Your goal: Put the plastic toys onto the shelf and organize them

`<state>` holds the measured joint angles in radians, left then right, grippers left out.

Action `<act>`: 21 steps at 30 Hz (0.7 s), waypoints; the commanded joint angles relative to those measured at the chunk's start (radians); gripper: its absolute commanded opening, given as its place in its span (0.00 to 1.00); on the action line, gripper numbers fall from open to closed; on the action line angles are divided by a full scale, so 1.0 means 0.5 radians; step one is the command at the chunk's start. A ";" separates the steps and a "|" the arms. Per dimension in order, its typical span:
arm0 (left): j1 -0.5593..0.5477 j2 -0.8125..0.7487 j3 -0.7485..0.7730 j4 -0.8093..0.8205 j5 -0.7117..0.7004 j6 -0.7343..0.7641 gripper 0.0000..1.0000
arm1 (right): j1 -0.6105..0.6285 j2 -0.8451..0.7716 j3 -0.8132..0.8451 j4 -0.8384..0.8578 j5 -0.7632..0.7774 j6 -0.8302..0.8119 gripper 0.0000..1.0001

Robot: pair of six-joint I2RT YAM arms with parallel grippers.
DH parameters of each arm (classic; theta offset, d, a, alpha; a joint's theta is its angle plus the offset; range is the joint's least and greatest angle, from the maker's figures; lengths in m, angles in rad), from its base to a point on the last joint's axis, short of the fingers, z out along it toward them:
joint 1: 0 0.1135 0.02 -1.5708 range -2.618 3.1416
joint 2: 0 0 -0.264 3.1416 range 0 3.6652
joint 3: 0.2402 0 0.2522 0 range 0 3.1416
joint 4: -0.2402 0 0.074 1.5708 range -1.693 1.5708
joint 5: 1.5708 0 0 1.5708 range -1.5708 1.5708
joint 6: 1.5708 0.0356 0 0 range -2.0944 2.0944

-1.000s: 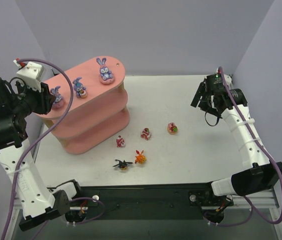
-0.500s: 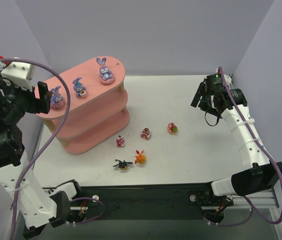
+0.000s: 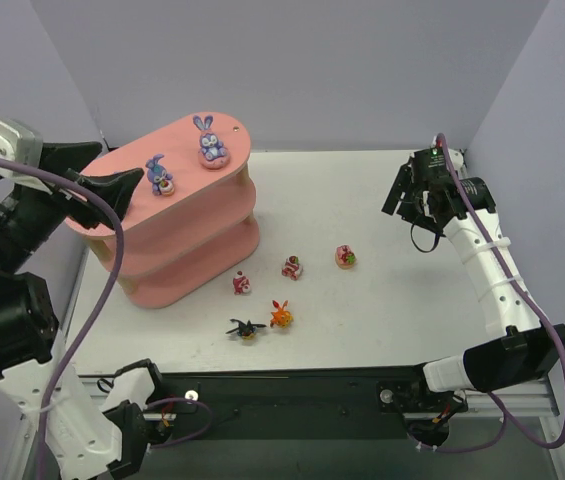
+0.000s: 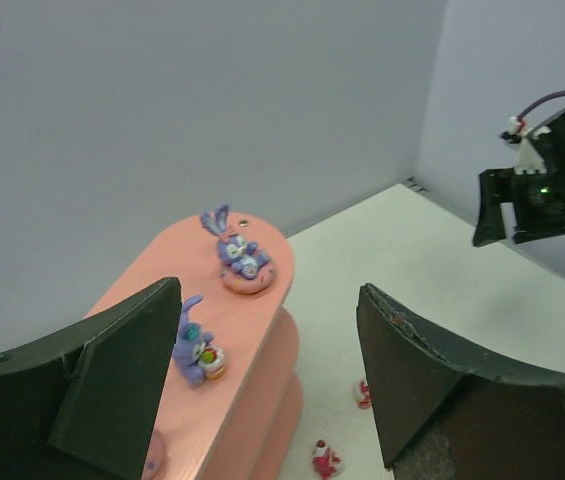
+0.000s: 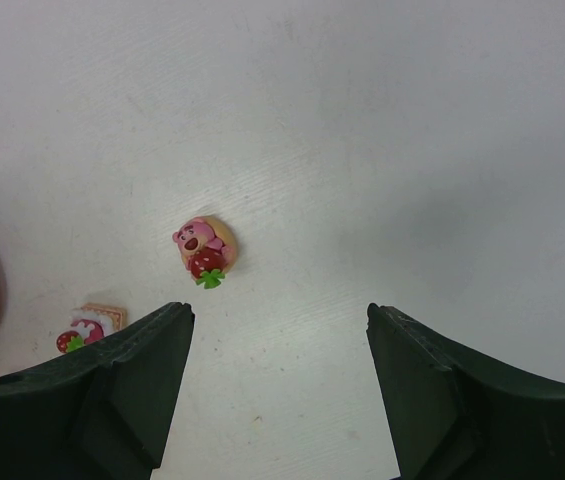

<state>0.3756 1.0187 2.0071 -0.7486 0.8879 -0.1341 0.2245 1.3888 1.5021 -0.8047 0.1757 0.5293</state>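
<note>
While the left gripper hangs open and empty by the 8 o'clock end of the shelf, three bunnies on its top board, five toys on the table at 4 o'clock from the shelf, right gripper open and empty at 2 o'clock from the pink bear.

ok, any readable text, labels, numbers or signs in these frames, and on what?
None can be read.
No lettering shows on the pink shelf, the bunny figurines, the pink bear toy, the left arm or the right arm.
</note>
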 commanded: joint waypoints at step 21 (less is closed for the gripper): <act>-2.839 0.567 0.029 0.239 -2.204 0.433 0.74 | 0.014 -0.295 -0.270 0.109 -0.057 0.009 0.73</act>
<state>-0.8021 1.2438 1.9617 -0.5255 0.2905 -0.1745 0.2253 1.2938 1.3937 -0.7574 0.1413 0.5312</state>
